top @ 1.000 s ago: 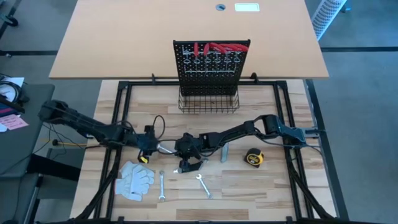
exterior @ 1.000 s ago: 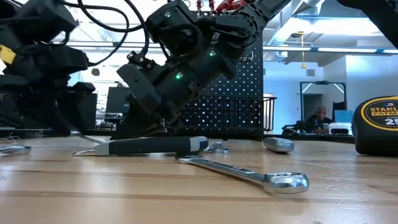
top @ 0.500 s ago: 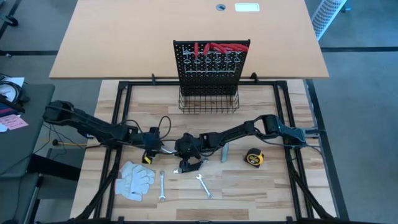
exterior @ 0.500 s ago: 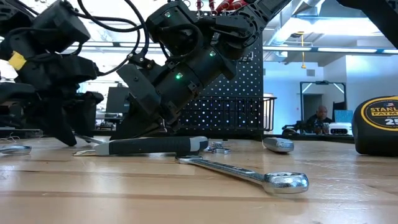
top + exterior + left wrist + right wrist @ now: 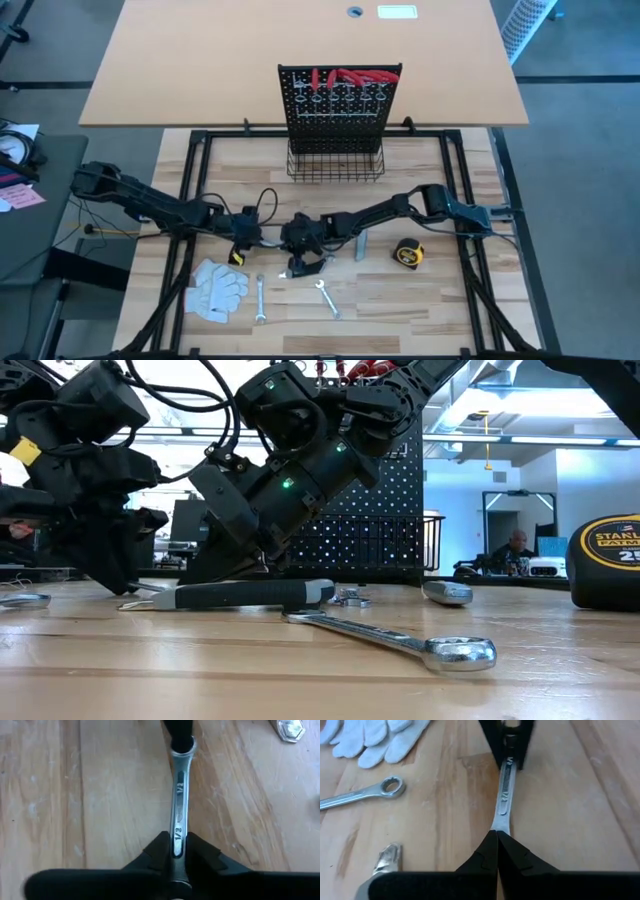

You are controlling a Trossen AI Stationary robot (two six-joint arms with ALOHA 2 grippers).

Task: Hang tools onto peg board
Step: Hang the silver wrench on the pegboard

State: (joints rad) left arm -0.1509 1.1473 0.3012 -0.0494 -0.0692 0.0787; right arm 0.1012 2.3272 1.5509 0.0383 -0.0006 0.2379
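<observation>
A silver wrench (image 5: 178, 795) marked 1/2 lies in line between my two grippers at the table's middle. My left gripper (image 5: 251, 236) is shut on one end of it and my right gripper (image 5: 288, 240) on the other. The peg board (image 5: 340, 110) stands at the far middle, with red-handled pliers (image 5: 350, 77) and wrenches hanging on its hooks. On the table lie a black-handled tool (image 5: 240, 595), two more wrenches (image 5: 260, 298) (image 5: 327, 298), a tape measure (image 5: 407, 254) and a grey utility knife (image 5: 361, 245). My left gripper pinches the wrench's shaft (image 5: 177, 837) between its two fingers, one on each narrow edge. The fingers come slanting down from the table's left, along the wrench. The wrench's end behind them is hidden. My right gripper is shut on the wrench's ring end (image 5: 183, 746). Its fingers come slanting down from the table's right, along the wrench. The wrench runs level and close over the wood; whether it rests on the table does not show.
White gloves (image 5: 215, 288) lie near the front left, beside one loose wrench. A black wire basket (image 5: 335, 165) runs along the peg board's base. The table's black frame bars run along the left and right sides. A person sits in the room beyond (image 5: 515, 550).
My left gripper has closed its fingers on the shaft of the wrench that my right gripper holds. My right gripper and the wrench have kept their place.
</observation>
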